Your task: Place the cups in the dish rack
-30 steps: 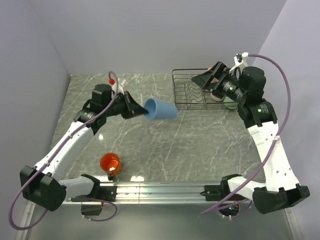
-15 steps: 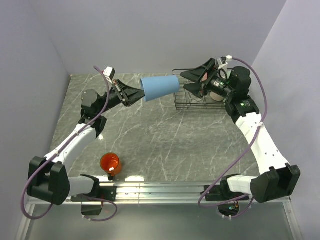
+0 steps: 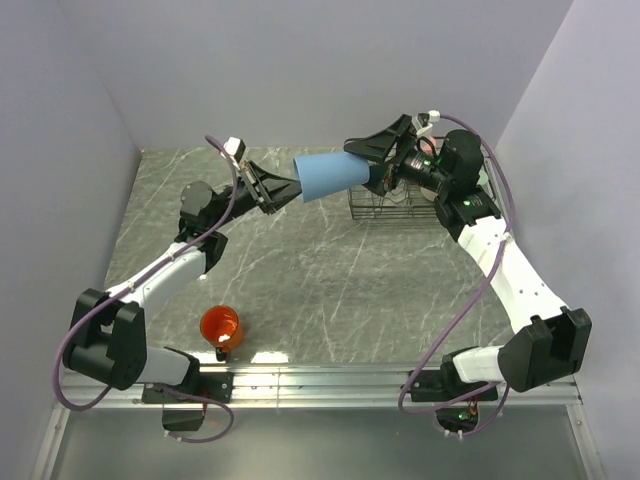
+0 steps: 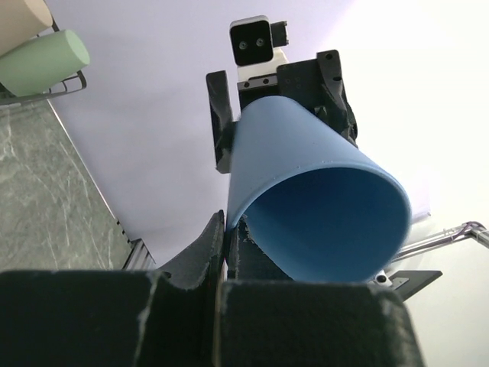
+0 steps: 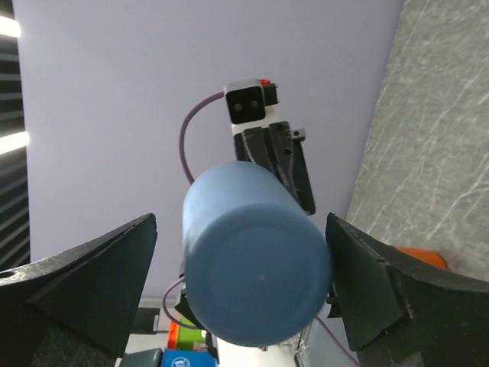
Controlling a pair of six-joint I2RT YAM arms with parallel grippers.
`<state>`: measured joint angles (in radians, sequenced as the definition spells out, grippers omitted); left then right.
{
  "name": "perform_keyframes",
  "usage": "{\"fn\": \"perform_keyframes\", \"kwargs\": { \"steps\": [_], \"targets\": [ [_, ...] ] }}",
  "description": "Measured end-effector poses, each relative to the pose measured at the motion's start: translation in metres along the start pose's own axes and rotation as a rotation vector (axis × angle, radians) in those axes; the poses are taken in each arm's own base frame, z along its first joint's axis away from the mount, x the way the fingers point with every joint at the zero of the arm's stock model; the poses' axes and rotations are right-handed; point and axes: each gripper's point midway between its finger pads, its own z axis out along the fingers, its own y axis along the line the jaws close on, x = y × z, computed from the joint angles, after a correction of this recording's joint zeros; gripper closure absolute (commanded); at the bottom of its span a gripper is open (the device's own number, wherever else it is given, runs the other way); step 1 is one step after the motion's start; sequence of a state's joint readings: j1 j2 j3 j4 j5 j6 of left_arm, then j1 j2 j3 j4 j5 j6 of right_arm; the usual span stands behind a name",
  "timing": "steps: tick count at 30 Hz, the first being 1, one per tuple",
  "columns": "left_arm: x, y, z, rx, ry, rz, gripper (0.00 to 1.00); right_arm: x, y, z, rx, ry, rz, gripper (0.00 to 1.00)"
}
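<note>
My left gripper (image 3: 291, 188) is shut on the rim of the light blue tumbler (image 3: 332, 175) and holds it on its side in the air, base pointing right. In the left wrist view the fingers (image 4: 216, 245) pinch the rim of the tumbler (image 4: 321, 191). My right gripper (image 3: 368, 168) is open, its jaws on either side of the tumbler's base (image 5: 256, 275); I cannot tell if they touch it. The black wire dish rack (image 3: 368, 207) lies under my right arm, mostly hidden. A pale green cup (image 4: 42, 61) and a beige cup (image 4: 21, 19) lie in it. The orange mug (image 3: 221, 325) stands near left.
The grey marble table (image 3: 330, 280) has purple walls on three sides. A metal rail (image 3: 320, 380) runs along the near edge between the arm bases. The orange mug also shows in the right wrist view (image 5: 419, 257).
My left arm has raised the blue tumbler and carried it right, toward the rack. My right gripper has swung left from over the rack and now brackets the tumbler's base.
</note>
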<state>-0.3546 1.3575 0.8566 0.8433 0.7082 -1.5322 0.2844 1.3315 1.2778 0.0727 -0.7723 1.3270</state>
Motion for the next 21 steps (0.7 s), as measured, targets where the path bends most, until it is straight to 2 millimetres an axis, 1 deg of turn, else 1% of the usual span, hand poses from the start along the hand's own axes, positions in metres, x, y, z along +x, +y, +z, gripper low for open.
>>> {"fn": "perform_keyframes", "kwargs": {
  "steps": [1,2,3,5,6,8,9,10,11,13,14,15,17,19,21],
  "targets": [
    [0.001,0.000,0.001,0.002,0.000,0.000,1.00,0.000,0.001,0.000,-0.006,0.001,-0.003,0.19],
    [0.001,0.001,0.002,0.002,0.000,-0.002,1.00,0.000,0.002,0.000,-0.008,0.000,0.000,0.28],
    [0.002,0.001,0.003,0.003,-0.001,-0.003,1.00,0.000,0.003,0.000,-0.009,0.000,0.000,0.43],
    [0.002,0.001,0.005,0.003,-0.007,-0.005,1.00,-0.001,0.003,0.000,-0.009,-0.005,0.002,0.57],
    [0.002,0.001,0.006,0.002,-0.013,-0.005,1.00,-0.002,0.003,0.000,-0.009,-0.008,0.006,0.69],
    [0.002,0.002,0.007,-0.002,-0.020,-0.002,0.99,-0.004,0.003,0.000,-0.010,-0.018,0.001,0.82],
    [0.002,0.003,0.009,-0.008,-0.023,0.001,0.97,-0.005,0.002,0.001,-0.008,-0.024,0.000,0.93],
    [0.002,0.004,0.010,-0.015,-0.025,0.002,0.91,-0.006,0.002,0.000,-0.005,-0.029,-0.001,0.97],
    [0.002,0.006,0.011,-0.025,-0.026,0.002,0.77,-0.007,0.000,0.000,0.000,-0.033,-0.001,1.00],
    [0.003,0.010,0.013,-0.052,-0.022,0.007,0.62,-0.008,-0.001,-0.001,0.012,-0.033,-0.005,1.00],
    [0.005,0.014,0.015,-0.072,-0.014,0.009,0.47,-0.008,-0.001,-0.001,0.019,-0.033,-0.007,1.00],
    [0.007,0.019,0.015,-0.096,-0.007,0.010,0.40,-0.008,-0.001,-0.003,0.026,-0.031,-0.012,1.00],
    [0.010,0.029,0.015,-0.147,0.003,0.009,0.33,-0.013,0.000,-0.006,0.040,-0.040,-0.030,1.00],
    [0.014,0.042,0.011,-0.206,0.016,0.011,0.32,-0.025,-0.005,-0.015,0.073,-0.065,-0.050,1.00],
    [0.020,0.055,0.004,-0.274,0.030,0.012,0.31,-0.047,-0.015,-0.029,0.128,-0.131,-0.067,1.00]
  ]
}}
